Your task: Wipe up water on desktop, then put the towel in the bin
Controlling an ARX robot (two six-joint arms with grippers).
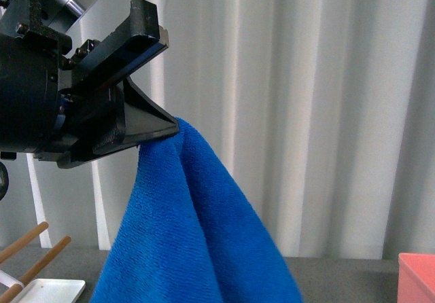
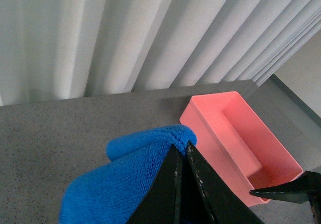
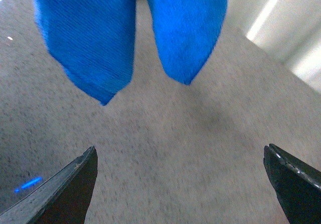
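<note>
We judge wiping done: left end effector (image 2: 181,151) clenches the towel (image 1: 197,235) above tabletop (image 2: 60,128); bin (image 2: 215,151) drop remains (right end effector (image 3: 180,156) splayed, empty).

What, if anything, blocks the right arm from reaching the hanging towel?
Probably nothing, so yes. The open right pincer faces the towel, which hangs free above the desktop with bare space between; the left pincer holds only its top.

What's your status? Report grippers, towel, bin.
Left gripper shut on towel, which hangs clear of desktop. Right gripper open, empty. Bin looks empty, nothing seen between it and towel.
</note>
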